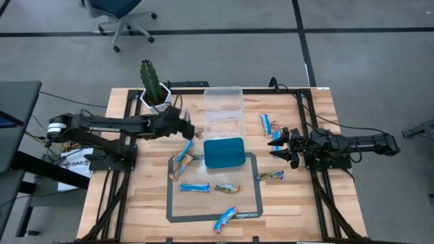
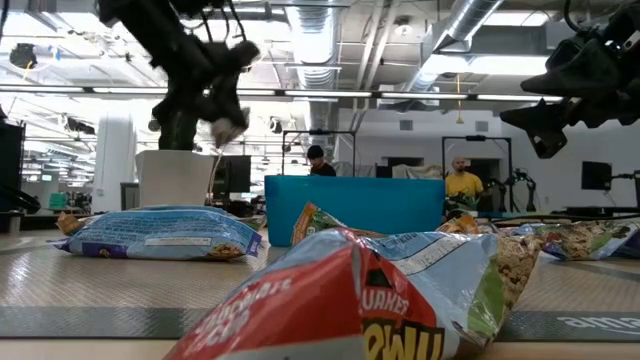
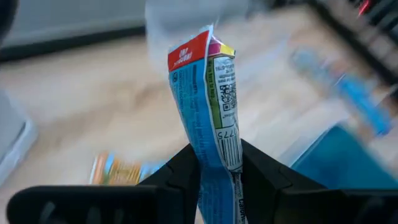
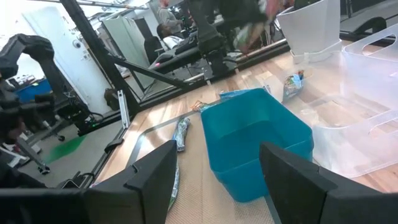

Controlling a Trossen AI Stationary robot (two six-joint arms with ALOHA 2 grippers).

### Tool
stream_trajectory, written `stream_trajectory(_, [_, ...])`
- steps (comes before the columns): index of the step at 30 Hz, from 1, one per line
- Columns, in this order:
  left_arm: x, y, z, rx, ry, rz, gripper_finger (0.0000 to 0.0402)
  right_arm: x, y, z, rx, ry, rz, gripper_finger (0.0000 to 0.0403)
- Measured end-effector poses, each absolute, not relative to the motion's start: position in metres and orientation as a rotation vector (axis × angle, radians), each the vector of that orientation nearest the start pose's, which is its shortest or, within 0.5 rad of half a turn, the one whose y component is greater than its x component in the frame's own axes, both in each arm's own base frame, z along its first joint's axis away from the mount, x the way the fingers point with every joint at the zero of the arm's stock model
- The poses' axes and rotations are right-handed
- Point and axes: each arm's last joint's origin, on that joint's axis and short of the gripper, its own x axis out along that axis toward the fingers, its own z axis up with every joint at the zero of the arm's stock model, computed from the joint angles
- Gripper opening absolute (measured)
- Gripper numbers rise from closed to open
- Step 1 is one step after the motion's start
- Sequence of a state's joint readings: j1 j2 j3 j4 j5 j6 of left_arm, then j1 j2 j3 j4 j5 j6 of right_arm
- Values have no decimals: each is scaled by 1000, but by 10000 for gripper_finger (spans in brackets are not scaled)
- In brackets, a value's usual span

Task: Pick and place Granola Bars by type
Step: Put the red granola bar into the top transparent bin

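Observation:
My left gripper (image 1: pixel 188 130) hovers above the table to the left of the clear plastic box (image 1: pixel 224 108) and the teal tray (image 1: pixel 224 152), shut on a blue-and-white granola bar (image 3: pixel 208 106). My right gripper (image 1: pixel 277 146) is open to the right of the tray and touches nothing; the tray (image 4: pixel 255 143) lies ahead of its fingers. Loose bars lie flat on the grey mat: a blue one (image 1: pixel 194 188), a tan one (image 1: pixel 227 188), another blue one (image 1: pixel 225 219), a tan one (image 1: pixel 270 175) and one (image 1: pixel 182 159) left of the tray. Another blue bar (image 1: pixel 266 124) rests on the wood. My left gripper pinches the blue-and-white bar between its two fingers (image 3: pixel 186 168), across the wrapper's lower part (image 3: pixel 221 158). Most of the bar stands out beyond the fingertips, with its red-tipped end (image 3: pixel 189 53) farthest out. The bar is lifted clear of the table.
A potted cactus in a white pot (image 1: pixel 154 88) stands at the far left of the table, close to my left arm. Black frame rails (image 1: pixel 305 122) run along the table's sides. People (image 2: pixel 462 185) are in the room beyond the table.

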State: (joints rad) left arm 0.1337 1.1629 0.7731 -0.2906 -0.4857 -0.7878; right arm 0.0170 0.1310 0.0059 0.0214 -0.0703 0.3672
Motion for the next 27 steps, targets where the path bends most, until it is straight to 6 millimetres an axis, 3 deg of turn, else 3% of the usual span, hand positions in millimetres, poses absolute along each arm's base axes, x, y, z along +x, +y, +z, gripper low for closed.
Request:
stream_trajectory(7, [229, 47, 284, -563, 134, 797, 86, 105, 4, 157, 369, 119, 67, 221])
stream_trajectory(16, [237, 54, 291, -541, 48, 766, 86, 105, 4, 157, 369, 119, 68, 221])
stream_trajectory(20, [251, 61, 296, -488, 76, 728, 86, 105, 4, 157, 369, 119, 68, 221])
stream_trajectory(27, [292, 90, 326, -339, 140, 698, 86, 105, 4, 157, 369, 119, 67, 221])
